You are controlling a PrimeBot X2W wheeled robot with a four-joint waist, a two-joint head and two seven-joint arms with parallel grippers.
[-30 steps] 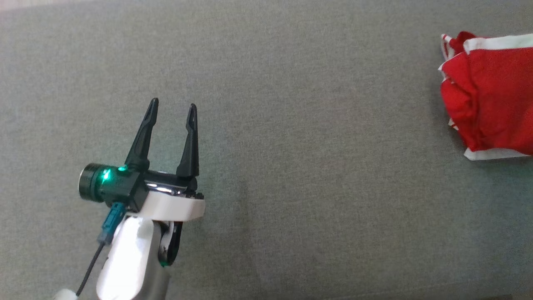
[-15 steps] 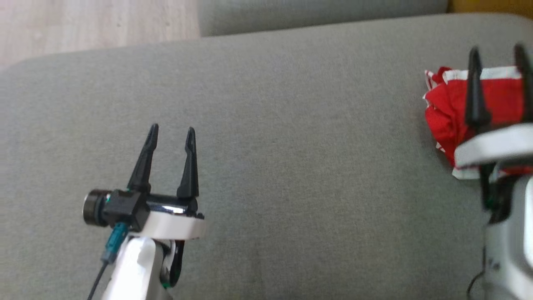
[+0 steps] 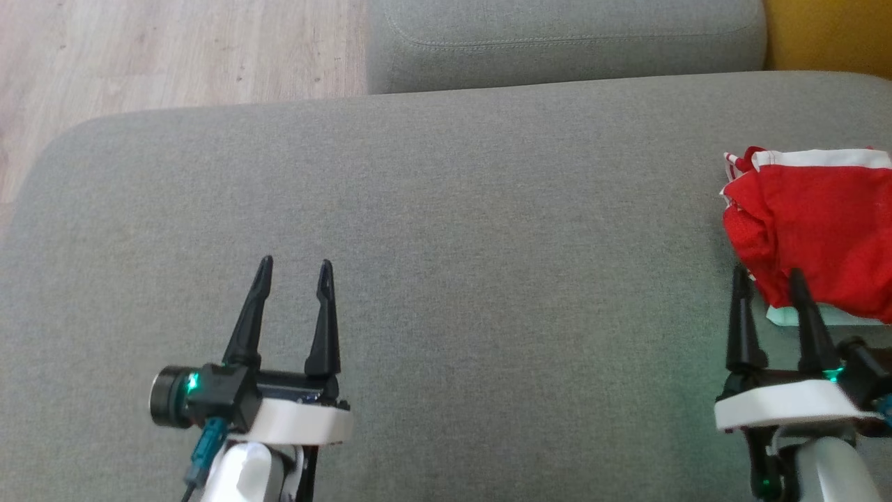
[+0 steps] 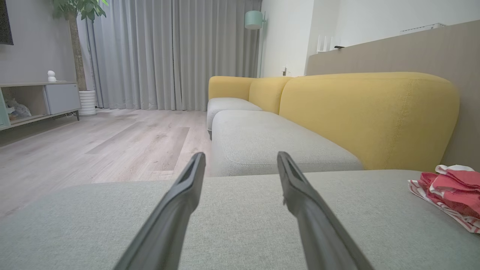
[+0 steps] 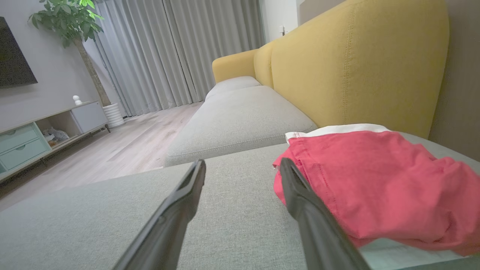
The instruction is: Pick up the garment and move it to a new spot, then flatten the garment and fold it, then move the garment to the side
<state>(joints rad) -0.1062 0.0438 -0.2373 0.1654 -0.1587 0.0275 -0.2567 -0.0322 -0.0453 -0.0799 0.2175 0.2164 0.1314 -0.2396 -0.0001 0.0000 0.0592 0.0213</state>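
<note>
**Grey sofa seat: garment at far right, both jaws wide and empty**

Living room. The wood floor (image 3: 174, 49) shows past the far-left corner and the yellow backrest (image 4: 367, 112) is on my right. My work surface is the big grey seat cushion (image 3: 488, 209).

The garment (image 3: 815, 230) is red with white trim. It lies in a compact layered bundle at the cushion's right end, close to the backrest. The white band runs straight along its far side and the left end is rumpled. It's not spread flat. I can't tell from here whether it's a proper fold.

My left gripper (image 3: 296, 262) hangs over the cushion's left-middle with fingers spread wide and nothing between them. It's well apart from the garment, so it's clear of the cloth and can't snag it.

My right gripper (image 3: 768, 273) also has its fingers wide and holds nothing. The tips sit at the garment's near edge. In the right wrist view one finger overlaps the red cloth, but I can't confirm contact. The wide stance suits either taking a thick bunch or a release.

Judgement: this fits two stages. Either the bundle is waiting for pickup, or it's a folded piece already set at the side. One look can't tell them apart, so I'm not calling a move.
</note>
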